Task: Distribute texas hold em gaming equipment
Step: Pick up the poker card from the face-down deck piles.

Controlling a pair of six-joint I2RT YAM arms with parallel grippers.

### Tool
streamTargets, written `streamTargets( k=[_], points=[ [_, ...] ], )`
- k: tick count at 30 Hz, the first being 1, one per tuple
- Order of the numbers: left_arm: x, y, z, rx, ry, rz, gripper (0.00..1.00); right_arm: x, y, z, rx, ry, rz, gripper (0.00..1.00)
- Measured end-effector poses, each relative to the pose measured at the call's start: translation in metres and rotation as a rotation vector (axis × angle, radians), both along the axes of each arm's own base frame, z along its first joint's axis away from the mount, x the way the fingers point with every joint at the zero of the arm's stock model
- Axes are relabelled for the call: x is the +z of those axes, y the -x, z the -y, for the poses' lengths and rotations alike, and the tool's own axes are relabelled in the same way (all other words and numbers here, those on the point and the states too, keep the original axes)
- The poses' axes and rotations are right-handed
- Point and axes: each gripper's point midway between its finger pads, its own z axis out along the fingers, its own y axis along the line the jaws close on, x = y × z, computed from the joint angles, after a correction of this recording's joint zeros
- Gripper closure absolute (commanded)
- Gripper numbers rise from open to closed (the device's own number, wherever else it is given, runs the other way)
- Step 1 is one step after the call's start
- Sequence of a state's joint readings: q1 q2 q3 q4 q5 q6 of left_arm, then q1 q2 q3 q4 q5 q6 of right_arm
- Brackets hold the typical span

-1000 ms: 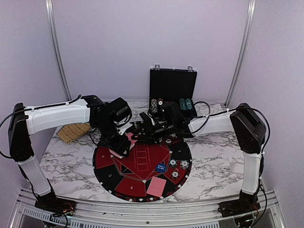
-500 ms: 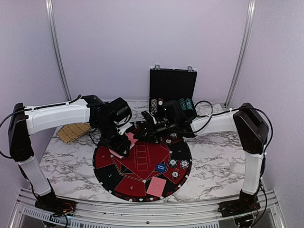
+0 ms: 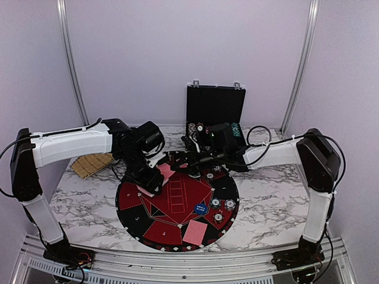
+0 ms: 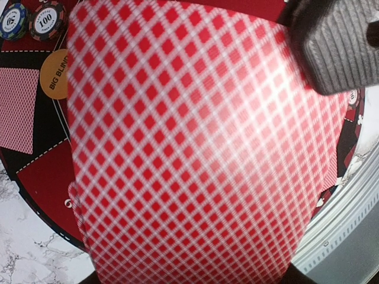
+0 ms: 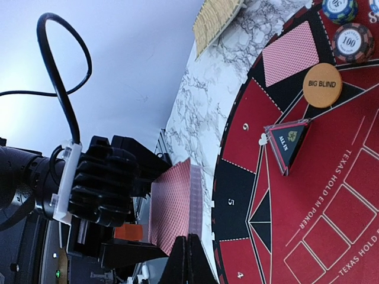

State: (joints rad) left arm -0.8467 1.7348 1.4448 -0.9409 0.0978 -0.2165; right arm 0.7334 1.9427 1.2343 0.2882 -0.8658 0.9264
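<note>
My left gripper [image 3: 153, 180] is shut on a deck of red-backed playing cards [image 3: 163, 171], held on edge over the left of the round mat [image 3: 177, 195]. The deck fills the left wrist view [image 4: 189, 154]. My right gripper [image 3: 179, 161] is at the deck. Its fingers [image 5: 189, 254] are pressed together at the deck's edge [image 5: 174, 207], apparently on the top card, and a grey pad [image 4: 340, 47] lies on the card's corner. One card [image 3: 195, 232], a blue disc [image 3: 200, 208] and three chips [image 3: 222, 207] lie on the mat. An orange Big Blind disc [image 5: 323, 84] lies near two chips [image 5: 352, 41].
The open black case [image 3: 215, 105] stands at the back with chip rows [image 3: 192, 131] in front of it. A woven tan piece [image 3: 92, 164] lies at the table's left. A triangular All In marker [image 5: 289, 142] and another card [image 5: 293, 53] lie on the mat.
My right gripper has moved slightly to the right. My left arm has stayed put.
</note>
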Motion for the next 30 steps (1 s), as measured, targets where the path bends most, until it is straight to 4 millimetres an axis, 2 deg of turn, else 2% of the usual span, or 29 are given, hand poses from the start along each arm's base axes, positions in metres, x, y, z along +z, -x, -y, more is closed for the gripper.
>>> streamTargets(
  k=[5, 17, 25, 30],
  points=[
    [0.0, 0.0, 0.001, -0.001, 0.0, 0.001, 0.59, -0.005, -0.003, 0.007, -0.022, -0.003, -0.028, 1.0],
    [0.0, 0.001, 0.001, -0.003, -0.001, 0.002, 0.59, 0.005, -0.012, 0.031, -0.075, -0.051, -0.059, 1.0],
    [0.0, 0.001, 0.001, -0.002, -0.001, 0.002, 0.59, 0.011, -0.02, 0.059, -0.122, -0.074, -0.058, 1.0],
    [0.0, 0.0, 0.001, -0.002, -0.002, 0.003, 0.59, 0.011, -0.018, 0.08, -0.145, -0.079, -0.067, 1.0]
  ],
)
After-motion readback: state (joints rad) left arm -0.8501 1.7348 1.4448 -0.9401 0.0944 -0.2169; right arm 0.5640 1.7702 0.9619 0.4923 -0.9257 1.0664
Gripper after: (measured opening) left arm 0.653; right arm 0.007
